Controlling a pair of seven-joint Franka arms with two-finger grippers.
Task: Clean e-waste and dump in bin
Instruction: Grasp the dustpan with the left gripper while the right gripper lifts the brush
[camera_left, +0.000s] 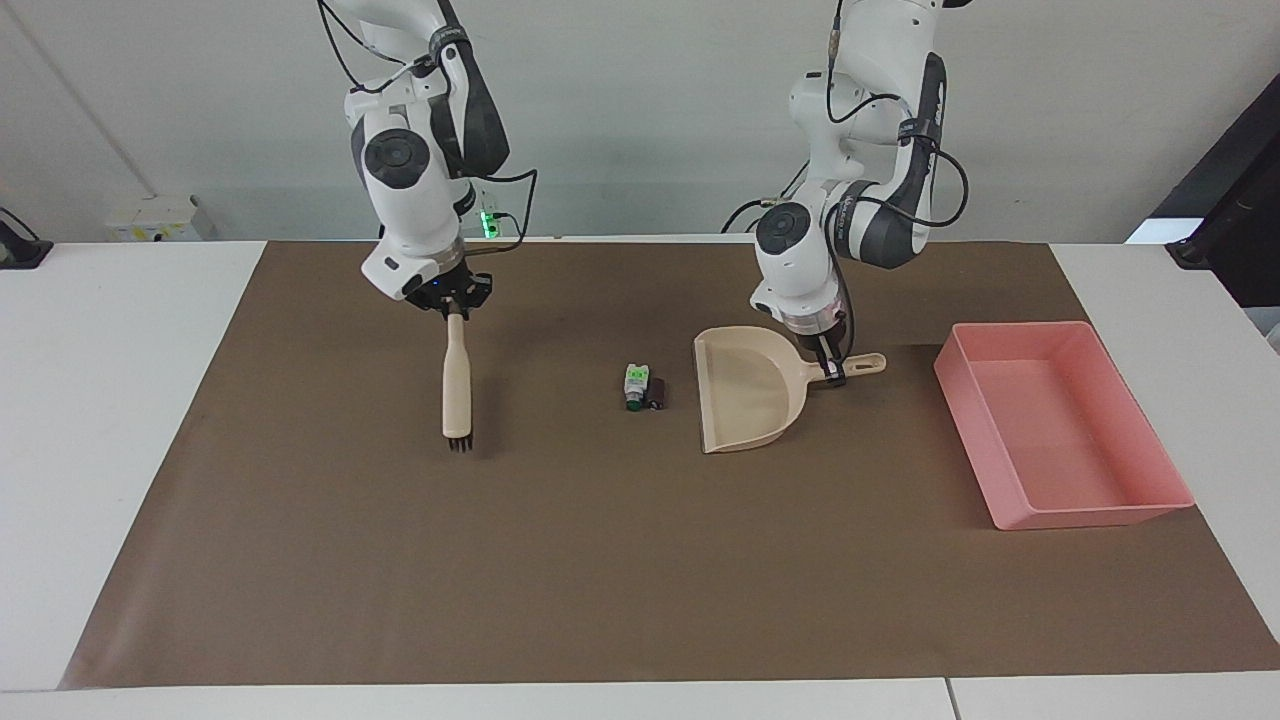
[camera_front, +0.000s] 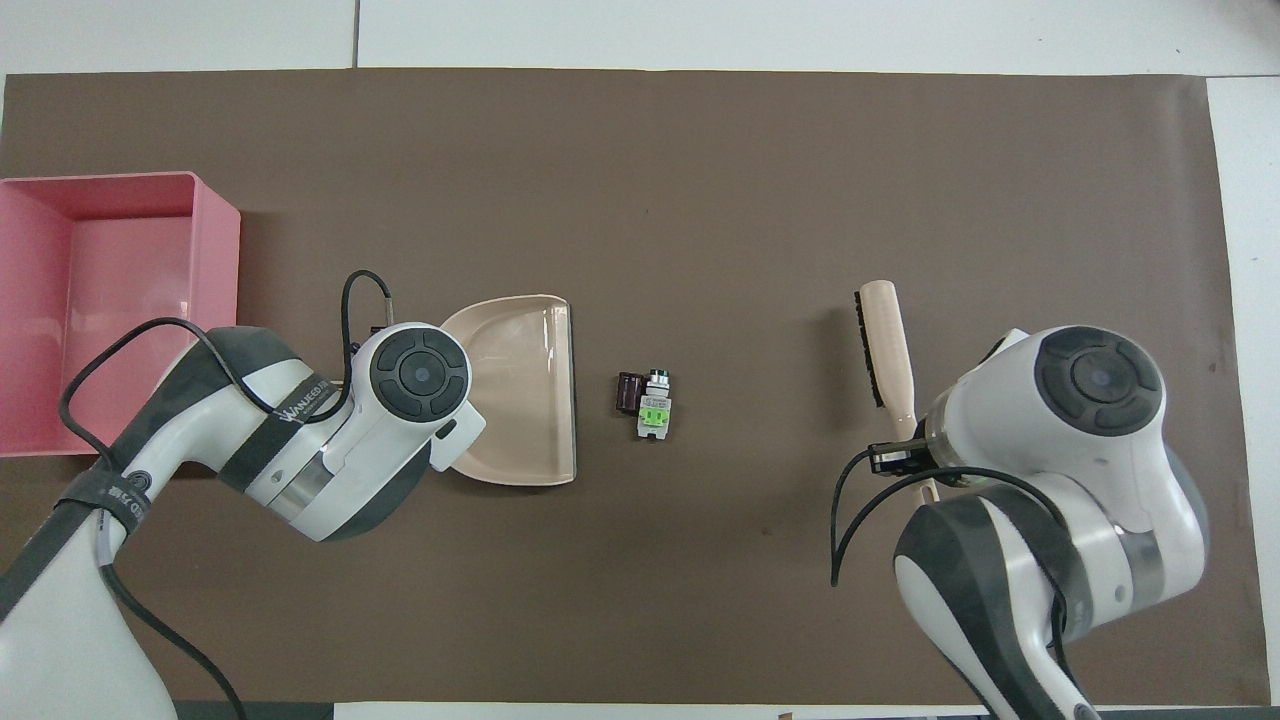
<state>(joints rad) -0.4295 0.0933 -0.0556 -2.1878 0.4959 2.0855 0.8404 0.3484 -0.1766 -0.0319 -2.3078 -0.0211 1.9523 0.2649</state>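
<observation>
The two small cylindrical e-waste pieces (camera_left: 645, 387) lie touching, mid-mat, between the beige plastic dustpan (camera_left: 745, 390) and the beige-handled brush (camera_left: 457, 385). The shallow pink plastic bin (camera_left: 1062, 422) sits beside the dustpan, toward the left arm's end.

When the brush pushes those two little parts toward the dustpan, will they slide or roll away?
The e-waste pieces look like small, probably light cylinders lying side by side on flat brown paper, so either could roll or skitter apart.
</observation>
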